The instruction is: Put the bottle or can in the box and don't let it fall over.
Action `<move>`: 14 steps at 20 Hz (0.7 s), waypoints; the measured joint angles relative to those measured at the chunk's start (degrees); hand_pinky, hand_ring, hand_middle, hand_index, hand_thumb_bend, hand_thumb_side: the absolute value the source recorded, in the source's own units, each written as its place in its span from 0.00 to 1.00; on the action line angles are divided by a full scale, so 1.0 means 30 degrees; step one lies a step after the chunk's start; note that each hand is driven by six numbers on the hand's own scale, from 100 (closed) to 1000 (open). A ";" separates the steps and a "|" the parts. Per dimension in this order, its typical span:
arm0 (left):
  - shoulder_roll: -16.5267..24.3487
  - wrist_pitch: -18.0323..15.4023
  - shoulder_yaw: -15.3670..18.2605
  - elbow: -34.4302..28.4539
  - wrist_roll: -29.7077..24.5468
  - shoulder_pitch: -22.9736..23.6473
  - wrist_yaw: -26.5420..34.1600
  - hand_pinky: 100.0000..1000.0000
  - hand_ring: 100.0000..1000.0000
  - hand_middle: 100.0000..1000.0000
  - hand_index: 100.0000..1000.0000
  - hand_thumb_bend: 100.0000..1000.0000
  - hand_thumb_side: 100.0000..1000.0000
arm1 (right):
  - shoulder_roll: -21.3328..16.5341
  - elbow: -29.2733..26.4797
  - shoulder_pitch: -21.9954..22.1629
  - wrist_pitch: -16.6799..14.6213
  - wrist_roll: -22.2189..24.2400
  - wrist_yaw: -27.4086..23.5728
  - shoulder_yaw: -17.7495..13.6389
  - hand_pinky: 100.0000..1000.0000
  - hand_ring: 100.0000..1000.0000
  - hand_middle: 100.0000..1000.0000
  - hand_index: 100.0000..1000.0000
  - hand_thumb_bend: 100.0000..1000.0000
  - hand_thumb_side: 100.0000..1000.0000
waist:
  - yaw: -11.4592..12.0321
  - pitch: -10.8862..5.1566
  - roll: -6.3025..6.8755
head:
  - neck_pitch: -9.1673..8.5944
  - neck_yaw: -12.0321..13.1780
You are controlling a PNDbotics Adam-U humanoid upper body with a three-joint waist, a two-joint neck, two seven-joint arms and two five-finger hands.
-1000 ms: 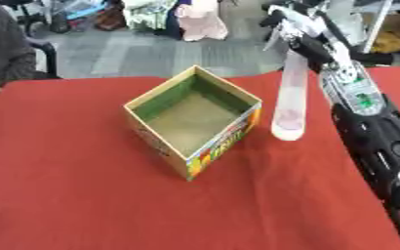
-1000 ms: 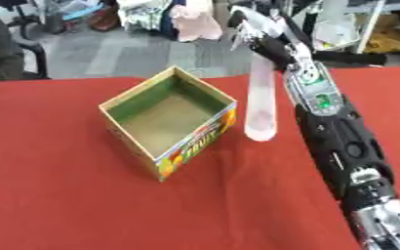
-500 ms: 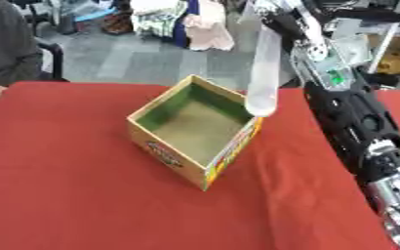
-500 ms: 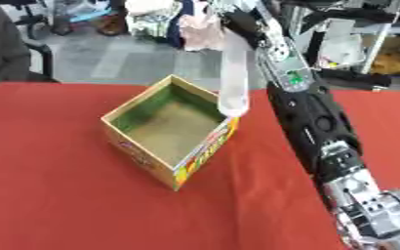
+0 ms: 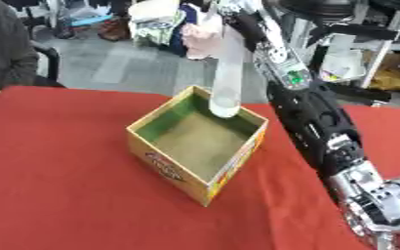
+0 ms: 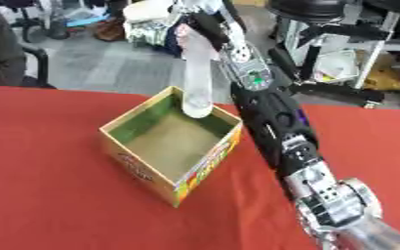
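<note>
Red table [image 5: 58, 171]; my right hand [image 5: 237, 19] clasps clear bottle [image 5: 227, 78] upright over open box [image 5: 199, 146], far corner.

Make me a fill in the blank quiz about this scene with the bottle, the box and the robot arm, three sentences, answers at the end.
1. The right hand holds a clear bottle by its ____ end.
2. The bottle's lower end hangs over the open box's ____ corner.
3. The table is covered in a ____ cloth.

Missing words: top; far; red
</note>
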 measured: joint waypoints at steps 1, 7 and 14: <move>0.0000 0.0000 -0.0001 -0.0019 0.0000 -0.0021 0.0033 0.74 1.00 1.00 1.00 0.22 1.00 | 0.0190 0.0248 0.0107 0.0155 0.0023 -0.0069 -0.0091 0.57 0.74 0.79 0.42 0.00 0.41 | 0.0034 0.0058 0.0018 | -0.0036 -0.0090; -0.0002 -0.0020 0.0000 -0.0206 0.0020 -0.0097 0.0172 0.74 1.00 1.00 1.00 0.22 1.00 | 0.1382 0.1445 0.0787 0.0245 0.0593 0.0612 -0.0209 0.86 1.00 1.00 0.95 0.00 0.47 | -0.0028 0.0207 0.0196 | -0.0084 -0.0444; 0.0000 -0.0123 0.0016 -0.0233 0.0124 -0.0057 0.0160 0.74 1.00 1.00 1.00 0.22 1.00 | 0.1725 0.1503 0.1096 -0.1947 0.7080 0.1014 0.0458 1.00 1.00 1.00 1.00 0.00 0.48 | -0.0309 0.0207 0.0234 | -0.0069 -0.0502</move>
